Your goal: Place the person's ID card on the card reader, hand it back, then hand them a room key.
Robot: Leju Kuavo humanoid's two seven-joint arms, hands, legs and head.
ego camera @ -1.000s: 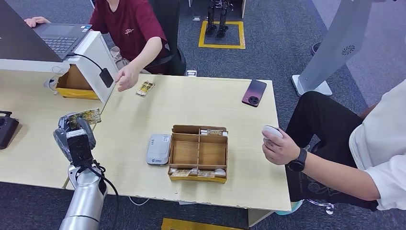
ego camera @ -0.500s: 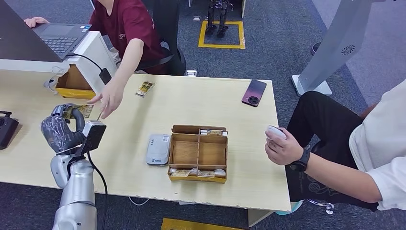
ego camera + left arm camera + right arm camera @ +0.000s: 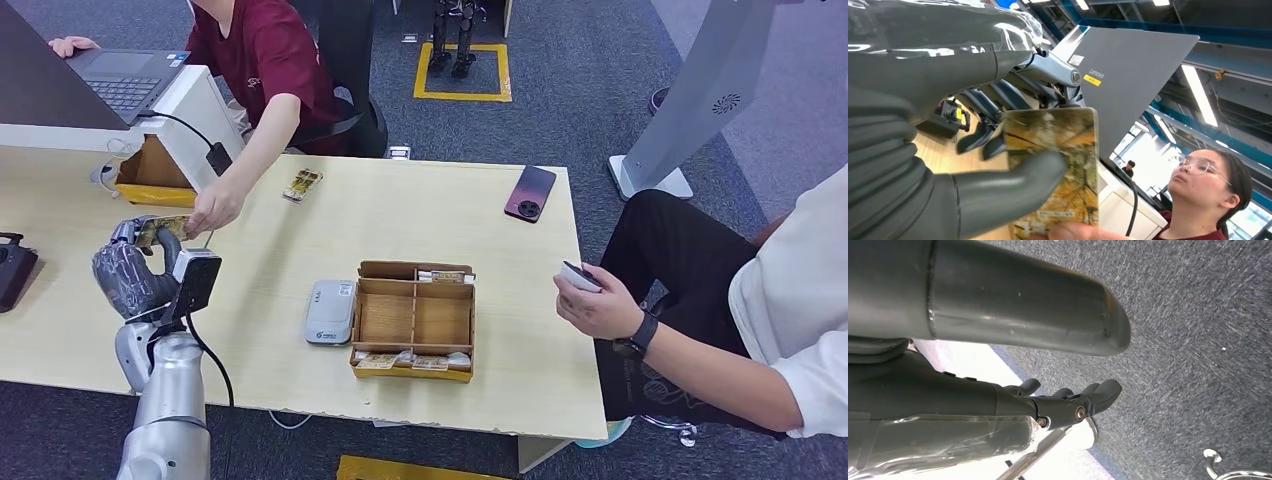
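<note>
My left hand is raised over the table's left part and pinches a yellow patterned card. In the left wrist view my thumb presses the card against my darker fingers. The person in the red shirt reaches across, and their hand touches the card's far end; a fingertip shows at the card's edge. The grey card reader lies at mid-table with nothing on it. My right hand hangs above the carpet with its fingers apart, holding nothing.
A brown divided box with several cards stands right of the reader. Another patterned card and a dark phone lie at the table's far side. A laptop sits on a white stand. A second person sits at the right.
The red-shirted person's hand has come from near the far card down to the card I hold. My left hand has turned and lifted the card toward them.
</note>
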